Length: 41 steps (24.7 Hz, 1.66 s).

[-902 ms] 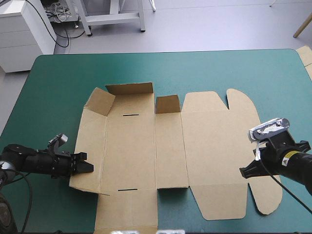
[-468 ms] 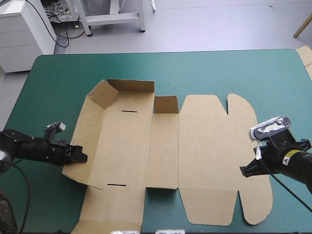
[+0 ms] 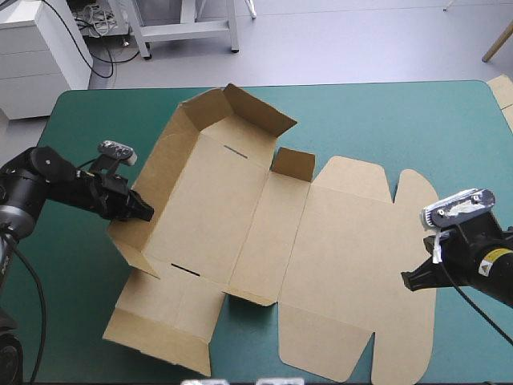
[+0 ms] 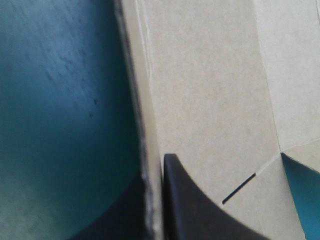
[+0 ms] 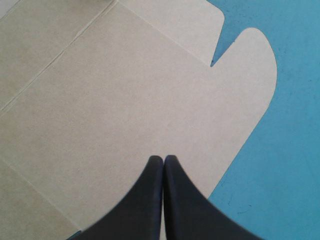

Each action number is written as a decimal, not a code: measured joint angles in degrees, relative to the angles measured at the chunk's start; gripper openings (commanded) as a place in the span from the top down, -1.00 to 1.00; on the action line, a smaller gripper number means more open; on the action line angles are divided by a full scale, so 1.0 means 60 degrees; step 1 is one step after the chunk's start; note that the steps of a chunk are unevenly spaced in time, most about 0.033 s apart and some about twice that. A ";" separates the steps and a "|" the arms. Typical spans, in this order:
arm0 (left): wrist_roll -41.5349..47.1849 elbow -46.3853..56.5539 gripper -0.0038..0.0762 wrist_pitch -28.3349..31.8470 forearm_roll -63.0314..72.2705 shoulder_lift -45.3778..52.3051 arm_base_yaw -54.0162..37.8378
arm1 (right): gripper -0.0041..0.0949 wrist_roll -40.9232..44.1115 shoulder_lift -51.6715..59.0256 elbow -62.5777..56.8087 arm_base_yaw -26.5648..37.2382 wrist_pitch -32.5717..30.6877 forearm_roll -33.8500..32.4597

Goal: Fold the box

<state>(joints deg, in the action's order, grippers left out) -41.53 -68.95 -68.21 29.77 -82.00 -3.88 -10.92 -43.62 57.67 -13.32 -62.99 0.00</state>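
On the teal-green counter (image 3: 385,120), brown box (image 3: 240,216) askew, far walls raised, left jaws clamped on its left wall, right jaws closed over the lid's edge.

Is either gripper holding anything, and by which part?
The left gripper holds the box by its raised left wall's edge. The right gripper is shut over the lid, holding nothing.
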 measured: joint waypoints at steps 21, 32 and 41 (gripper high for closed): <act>0.0183 -0.2473 0.92 0.2159 -0.5046 -0.0788 0.4380 | 0.95 0.0639 0.1606 0.0022 0.0000 0.0245 0.0000; -0.1397 -0.2474 0.92 0.3370 -0.6085 -0.0800 0.6419 | 0.95 0.0647 0.1606 0.0022 0.0000 0.0361 0.0000; -0.0546 -0.2289 0.92 0.3447 -0.7953 -0.0772 0.7760 | 0.95 0.0721 0.1613 0.0022 0.0000 0.0393 0.0000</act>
<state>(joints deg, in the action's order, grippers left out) -44.81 -82.68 -47.52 -17.95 -86.63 42.68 -6.60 -33.94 57.81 -13.32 -60.64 0.00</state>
